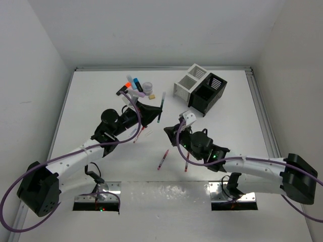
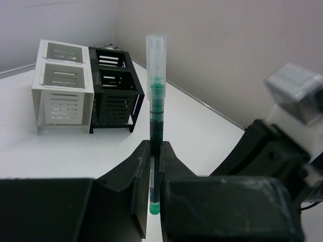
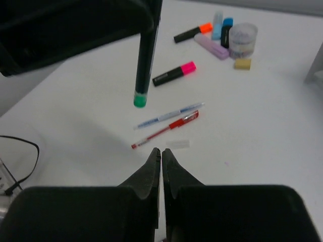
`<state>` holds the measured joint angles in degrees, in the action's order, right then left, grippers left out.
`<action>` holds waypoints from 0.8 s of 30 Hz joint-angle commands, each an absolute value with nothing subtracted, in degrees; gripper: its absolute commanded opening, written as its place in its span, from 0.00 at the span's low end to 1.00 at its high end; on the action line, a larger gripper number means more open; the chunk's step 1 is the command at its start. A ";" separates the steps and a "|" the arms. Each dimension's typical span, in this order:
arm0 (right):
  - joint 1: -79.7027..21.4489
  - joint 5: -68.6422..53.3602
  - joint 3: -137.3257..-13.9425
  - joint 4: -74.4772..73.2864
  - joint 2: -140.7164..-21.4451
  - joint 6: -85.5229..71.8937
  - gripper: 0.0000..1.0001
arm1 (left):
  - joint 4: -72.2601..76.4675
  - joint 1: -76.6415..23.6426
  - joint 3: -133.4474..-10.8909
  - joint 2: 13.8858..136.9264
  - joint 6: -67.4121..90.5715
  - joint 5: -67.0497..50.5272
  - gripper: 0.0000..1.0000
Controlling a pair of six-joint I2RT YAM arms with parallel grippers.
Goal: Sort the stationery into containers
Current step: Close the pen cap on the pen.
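Observation:
My left gripper (image 1: 154, 113) is shut on a green pen (image 1: 161, 107) with a clear cap and holds it above the table; in the left wrist view the green pen (image 2: 155, 101) stands upright between the fingers. The joined white box (image 1: 185, 84) and black box (image 1: 208, 93) stand at the back right, apart from the pen, and show in the left wrist view as white (image 2: 63, 93) and black (image 2: 115, 91). My right gripper (image 3: 161, 154) is shut and empty over the table. Ahead of it lie a red pen (image 3: 166, 128) and a clear pen (image 3: 169, 115).
A pink-tipped black highlighter (image 3: 174, 73), an orange-tipped one (image 3: 192, 33), blue ones (image 3: 222, 30), a lilac one (image 3: 212, 46), the tape roll (image 3: 242, 40) and the tan eraser (image 3: 242, 63) lie at the back. Two more red pens (image 1: 162, 159) lie near my right arm (image 1: 242, 164).

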<state>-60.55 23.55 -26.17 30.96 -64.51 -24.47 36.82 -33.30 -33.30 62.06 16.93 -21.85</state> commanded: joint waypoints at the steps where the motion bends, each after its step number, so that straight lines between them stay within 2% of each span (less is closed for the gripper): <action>1: -60.29 26.18 -28.39 30.33 -60.92 -20.31 0.02 | 38.15 -33.05 -33.13 60.47 15.38 -21.53 0.00; 4: -60.21 27.94 -28.47 27.08 -58.10 -18.29 0.09 | 38.14 -32.96 -33.05 60.29 15.03 -21.45 0.00; 7: -59.50 28.56 -30.05 22.51 -54.76 -15.83 0.30 | 37.88 -33.05 -32.96 60.29 14.24 -21.62 0.00; 8: -58.72 28.39 -30.75 20.24 -53.19 -14.25 0.45 | 37.79 -33.05 -32.87 60.29 13.72 -21.71 0.00; 12: -55.91 24.88 -35.76 15.65 -50.54 -11.26 0.69 | 36.74 -33.22 -32.70 60.12 11.43 -21.88 0.00; 14: -54.24 20.85 -39.62 14.51 -50.54 -10.46 0.70 | 36.04 -33.40 -32.70 60.12 10.03 -22.32 0.00; 18: -52.04 15.39 -47.35 13.89 -55.70 -11.69 0.47 | 34.63 -34.19 -32.70 60.03 8.26 -22.24 0.00; 20: -51.24 12.41 -49.30 13.97 -58.43 -12.65 0.51 | 34.54 -34.28 -32.70 60.12 8.00 -22.24 0.00; 21: -50.89 11.87 -51.05 13.97 -61.06 -13.18 0.61 | 34.45 -34.36 -32.70 60.12 7.91 -22.15 0.00; 24: -50.36 11.69 -52.82 14.59 -64.85 -15.29 0.68 | 34.45 -34.45 -32.78 59.86 7.65 -21.89 0.00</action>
